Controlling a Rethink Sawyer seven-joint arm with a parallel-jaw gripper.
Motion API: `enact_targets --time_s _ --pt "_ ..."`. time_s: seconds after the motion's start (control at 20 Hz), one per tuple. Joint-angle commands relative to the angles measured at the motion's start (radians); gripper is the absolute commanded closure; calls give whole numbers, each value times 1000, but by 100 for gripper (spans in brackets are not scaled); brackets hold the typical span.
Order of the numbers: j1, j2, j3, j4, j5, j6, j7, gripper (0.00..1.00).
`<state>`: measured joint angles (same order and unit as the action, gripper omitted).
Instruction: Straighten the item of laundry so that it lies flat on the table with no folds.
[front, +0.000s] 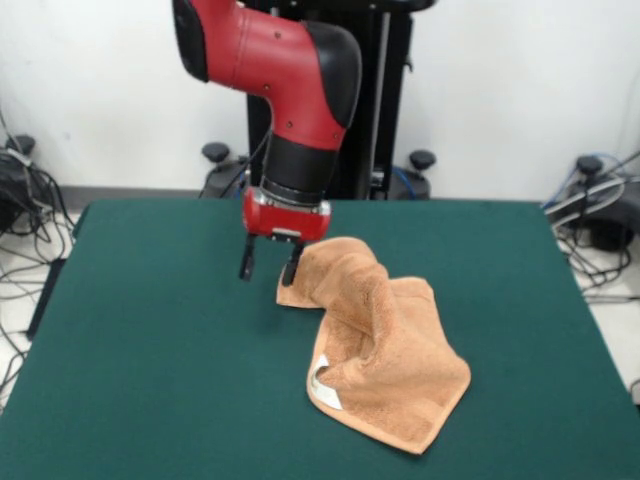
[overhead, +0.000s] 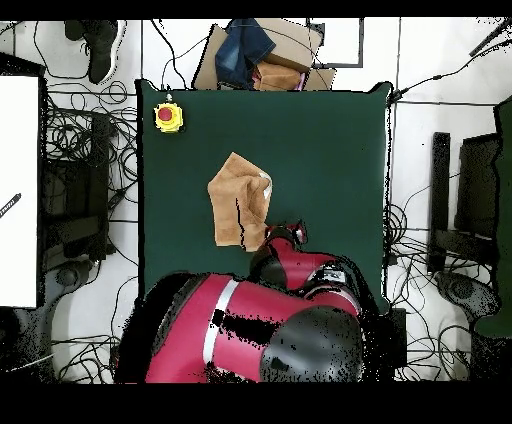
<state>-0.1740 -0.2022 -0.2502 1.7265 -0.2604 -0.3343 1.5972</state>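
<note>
The tan-orange towel (front: 385, 350) lies crumpled near the middle of the green table (front: 150, 350). A raised fold runs through it, and its white label (front: 325, 386) shows at the front left edge. In the overhead view the towel (overhead: 238, 205) is a folded, uneven shape. My gripper (front: 269, 266) hangs just above the table at the towel's far left corner. It is open and empty, with bare table between the fingers. One finger (front: 291, 268) is right against the towel's edge. In the overhead view the red wrist (overhead: 285, 240) covers the fingers.
A yellow box with a red button (overhead: 168, 117) sits on a table corner. A cardboard box with blue cloth (overhead: 260, 55) stands off the table beyond that edge. Cables and equipment (overhead: 70, 200) lie on the floor around the table.
</note>
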Motion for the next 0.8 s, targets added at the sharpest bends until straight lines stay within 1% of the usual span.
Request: enact_targets --time_s 0.05,0.25,0.4,0.5,0.6,0.8 --pt "81 26 66 -106 107 67 160 0" --pt "79 -10 88 -101 124 117 161 0" --pt "116 -54 73 -125 173 246 143 0" --pt "128 -59 73 -151 193 286 136 0" --pt "124 -49 84 -162 201 275 144 0" --pt "121 -18 86 -173 192 209 159 0"
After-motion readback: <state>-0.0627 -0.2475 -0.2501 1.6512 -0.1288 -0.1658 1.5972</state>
